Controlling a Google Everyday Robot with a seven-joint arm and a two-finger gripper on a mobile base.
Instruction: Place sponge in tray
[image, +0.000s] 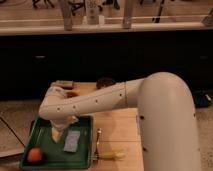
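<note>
While the gripper (57, 132) hangs over the tray (50, 154), its grip impossible to tell, the sponge (71, 141) lies flat inside, long axis running near-to-far.

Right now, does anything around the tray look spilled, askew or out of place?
Nothing stands out. The sponge lies flat inside the tray, the gripper beside it above the tray; an orange fruit shares the tray.

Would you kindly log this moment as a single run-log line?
sponge: flat in tray | claw: over tray, left of sponge | orange: tray's near-left corner | banana: right of tray
</note>
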